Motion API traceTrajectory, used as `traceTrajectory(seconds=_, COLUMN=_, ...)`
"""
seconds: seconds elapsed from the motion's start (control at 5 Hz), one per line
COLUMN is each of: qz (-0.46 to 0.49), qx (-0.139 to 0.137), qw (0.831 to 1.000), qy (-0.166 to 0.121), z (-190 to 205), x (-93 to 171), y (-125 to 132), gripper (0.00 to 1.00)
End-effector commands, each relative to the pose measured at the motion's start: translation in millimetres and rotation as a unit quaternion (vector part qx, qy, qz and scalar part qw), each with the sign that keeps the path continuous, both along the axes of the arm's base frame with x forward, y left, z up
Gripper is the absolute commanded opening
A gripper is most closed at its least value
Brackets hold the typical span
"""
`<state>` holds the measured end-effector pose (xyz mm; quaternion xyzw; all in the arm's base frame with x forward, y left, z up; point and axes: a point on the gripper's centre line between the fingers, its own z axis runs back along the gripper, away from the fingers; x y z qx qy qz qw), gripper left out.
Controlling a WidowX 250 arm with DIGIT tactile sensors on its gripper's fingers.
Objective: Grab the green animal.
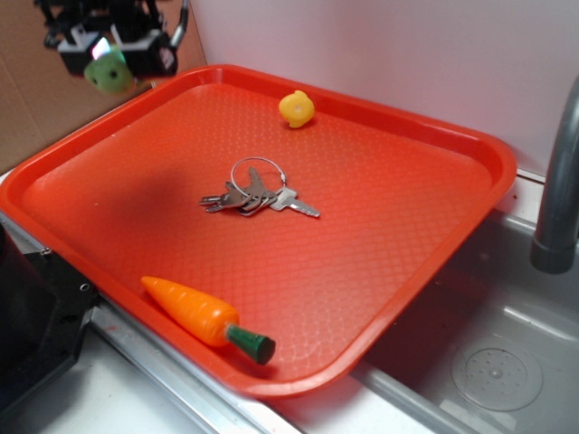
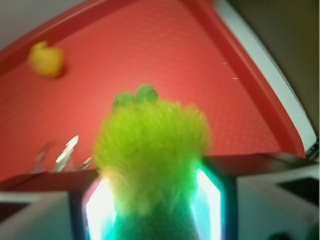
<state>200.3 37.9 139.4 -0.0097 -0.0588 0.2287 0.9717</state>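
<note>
The green animal (image 1: 109,72), a small fuzzy light-green plush ball, hangs in the air above the far left corner of the red tray (image 1: 452,145). My gripper (image 1: 109,65) is shut on it, high at the top left of the exterior view. In the wrist view the green animal (image 2: 150,145) fills the middle, squeezed between my two glowing fingers (image 2: 102,210), and my gripper (image 2: 152,205) holds its lower part. The tray floor (image 2: 150,60) lies well below.
A yellow rounded toy (image 1: 296,108) sits near the tray's back rim. A bunch of keys (image 1: 255,195) lies mid-tray. An orange carrot (image 1: 204,318) lies by the front edge. A grey faucet (image 1: 559,190) and sink (image 1: 498,362) stand right of the tray.
</note>
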Motion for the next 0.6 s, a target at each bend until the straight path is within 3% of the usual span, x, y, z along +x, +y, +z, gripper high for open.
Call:
traceTrajectory(seconds=0.0, qz=-0.059, qx=-0.044, qw=0.997, qy=-0.018, z=55, x=-16, y=-16, gripper=0.00)
traceTrajectory(seconds=0.2, qz=-0.033, qx=-0.033, qw=0.998, qy=-0.028, z=54, x=-14, y=-19, gripper=0.00)
traceTrajectory(seconds=0.4, qz=0.009, qx=-0.023, qw=1.000, qy=-0.018, z=50, x=-2, y=-5, gripper=0.00)
